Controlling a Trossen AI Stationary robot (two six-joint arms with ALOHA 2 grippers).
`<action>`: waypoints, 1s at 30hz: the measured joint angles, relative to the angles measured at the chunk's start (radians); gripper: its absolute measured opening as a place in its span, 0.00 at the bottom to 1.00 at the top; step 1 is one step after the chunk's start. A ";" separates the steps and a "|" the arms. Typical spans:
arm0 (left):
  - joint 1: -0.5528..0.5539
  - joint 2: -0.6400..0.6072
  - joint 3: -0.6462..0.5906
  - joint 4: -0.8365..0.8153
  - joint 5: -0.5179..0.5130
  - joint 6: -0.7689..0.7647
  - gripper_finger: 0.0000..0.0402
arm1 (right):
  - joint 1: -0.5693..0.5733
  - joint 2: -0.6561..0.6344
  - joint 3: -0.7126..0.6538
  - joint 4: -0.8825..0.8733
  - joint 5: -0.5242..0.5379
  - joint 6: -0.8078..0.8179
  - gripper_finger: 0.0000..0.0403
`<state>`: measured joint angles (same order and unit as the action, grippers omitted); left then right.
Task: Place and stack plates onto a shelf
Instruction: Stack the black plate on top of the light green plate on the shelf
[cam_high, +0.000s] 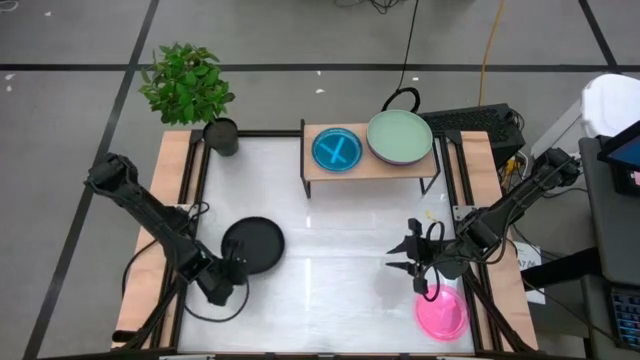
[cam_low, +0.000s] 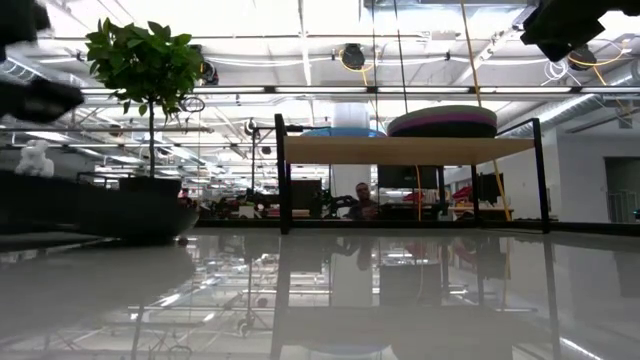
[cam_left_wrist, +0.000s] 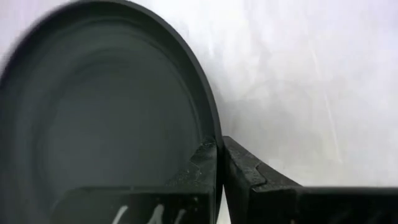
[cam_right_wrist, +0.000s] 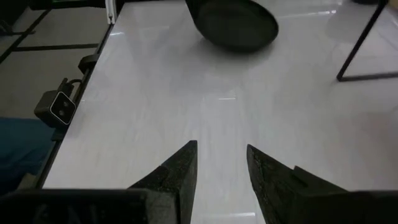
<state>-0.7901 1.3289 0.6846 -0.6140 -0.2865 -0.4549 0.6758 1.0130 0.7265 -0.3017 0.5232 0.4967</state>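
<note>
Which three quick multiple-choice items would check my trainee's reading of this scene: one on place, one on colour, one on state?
1. Where is the pink plate?
A. shelf
B. table, near the right arm
C. left claw

2. What colour is the plate beside the green plate on the shelf?
A. cyan
B. pink
C. black

3. The left claw is:
A. open
B. shut on the black plate
C. unseen

B: it lies below the open right claw.
A: the cyan plate sits there.
B: its fingers pinch the rim.

Overhead view straight down, low view level across table (cam_high: 330, 250), wrist views close, sharing black plate (cam_left_wrist: 106, 118)
</note>
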 joint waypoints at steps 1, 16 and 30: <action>0.003 0.000 0.028 -0.018 0.003 0.035 0.03 | 0.000 0.003 0.000 0.009 0.000 -0.016 0.30; 0.093 0.000 0.188 0.063 0.047 0.675 0.03 | -0.089 0.171 0.069 0.241 -0.136 -0.306 0.30; 0.226 0.000 0.188 0.235 0.397 0.949 0.03 | -0.094 0.464 0.385 0.054 -0.191 -0.575 0.30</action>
<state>-0.5642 1.3289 0.8730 -0.3791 0.1106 0.4941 0.5822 1.4770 1.1115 -0.2481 0.3323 -0.0780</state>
